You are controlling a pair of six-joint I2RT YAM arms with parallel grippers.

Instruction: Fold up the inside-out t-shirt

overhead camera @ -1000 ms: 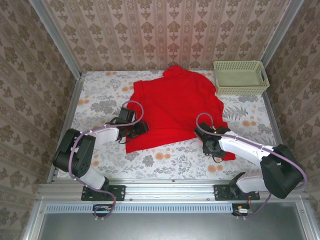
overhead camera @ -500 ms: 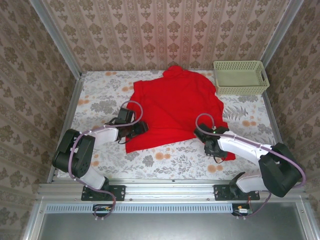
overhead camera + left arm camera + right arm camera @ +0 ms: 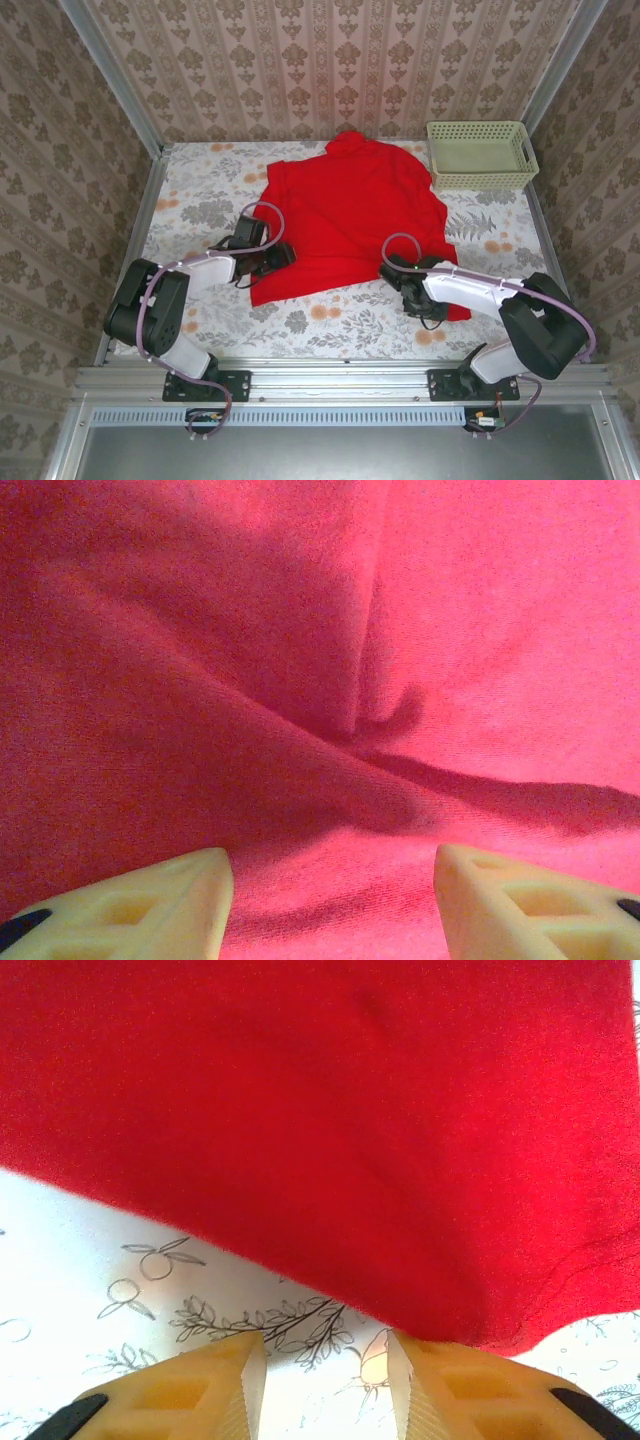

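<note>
Right gripper (image 3: 325, 1355) parted at t-shirt (image 3: 350, 215) hem, green basket (image 3: 480, 155) well apart.

Black-and-white arms (image 3: 200, 268), lilac cables (image 3: 262, 205), perhaps cream fingertips (image 3: 200, 900)

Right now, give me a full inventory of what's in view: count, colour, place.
t-shirt: 1, bright red, spread across the middle of the table, collar toward the far edge
basket: 1, pale green, far right corner of the table, just right of the shirt
tablecloth: 1, white with floral print, covers the table
wallpaper: beige, patterned, on the three enclosure walls
arms: 2, black and pale, bases at the near edge
left gripper: 1, cream fingers apart, over the shirt's left near part
right gripper: 1, yellow-tan fingers slightly apart, over the tablecloth at the shirt's near right hem
</note>
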